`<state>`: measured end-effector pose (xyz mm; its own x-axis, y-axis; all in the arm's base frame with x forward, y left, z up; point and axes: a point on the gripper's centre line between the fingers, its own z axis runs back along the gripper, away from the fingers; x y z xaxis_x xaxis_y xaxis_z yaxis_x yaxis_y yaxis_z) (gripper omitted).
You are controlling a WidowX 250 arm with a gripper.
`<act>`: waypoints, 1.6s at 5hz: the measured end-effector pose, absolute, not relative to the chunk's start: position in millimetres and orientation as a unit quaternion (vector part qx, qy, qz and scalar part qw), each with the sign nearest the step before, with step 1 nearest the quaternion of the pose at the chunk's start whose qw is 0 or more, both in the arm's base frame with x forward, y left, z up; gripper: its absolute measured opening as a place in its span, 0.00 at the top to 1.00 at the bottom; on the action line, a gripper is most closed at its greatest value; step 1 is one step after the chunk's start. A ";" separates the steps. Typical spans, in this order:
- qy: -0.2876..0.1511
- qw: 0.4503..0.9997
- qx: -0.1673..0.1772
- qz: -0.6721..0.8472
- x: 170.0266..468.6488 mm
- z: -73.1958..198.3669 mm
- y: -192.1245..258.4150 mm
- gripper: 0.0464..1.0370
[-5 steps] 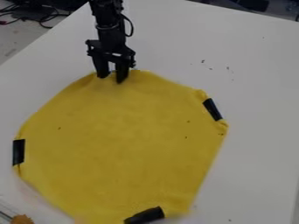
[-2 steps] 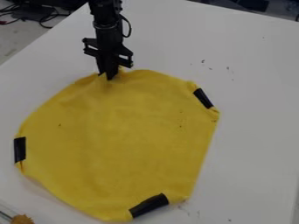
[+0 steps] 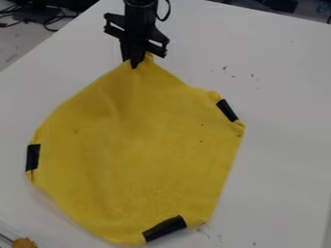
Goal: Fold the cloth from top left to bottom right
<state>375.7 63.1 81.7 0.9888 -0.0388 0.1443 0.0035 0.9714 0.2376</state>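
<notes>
Around your work, the white counter carries small dark specks to the right of the cloth and a few more by its lower right edge. At the bottom left corner of the view you have a small orange-brown thing beside a clear-edged object, too cut off to name. Dark cables lie past the counter's upper left edge. Three black strips sit on the cloth's rim: one at the left, one at the upper right, one at the bottom.

Your yellow cloth lies over the middle and lower left of the counter, its top drawn up into a peak right at the fingers. They are pressed together on that top edge, pinching the cloth, with a little of it poking out to their right. Soft creases run down from the pinch; the rest spreads below it.

Your arm comes in from the top edge, left of centre, and the gripper hangs from it, pointing down at the cloth's top.
</notes>
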 end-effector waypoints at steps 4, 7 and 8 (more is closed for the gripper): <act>-0.132 0.988 0.070 0.043 266.8 76.0 -42.1 0.98; -0.153 0.983 0.030 0.094 233.9 52.4 -70.7 0.82; -0.151 0.984 0.025 0.093 231.5 52.0 -71.8 0.55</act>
<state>231.5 -71.8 52.0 0.9370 0.1754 0.3021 -0.1904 0.9815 0.0208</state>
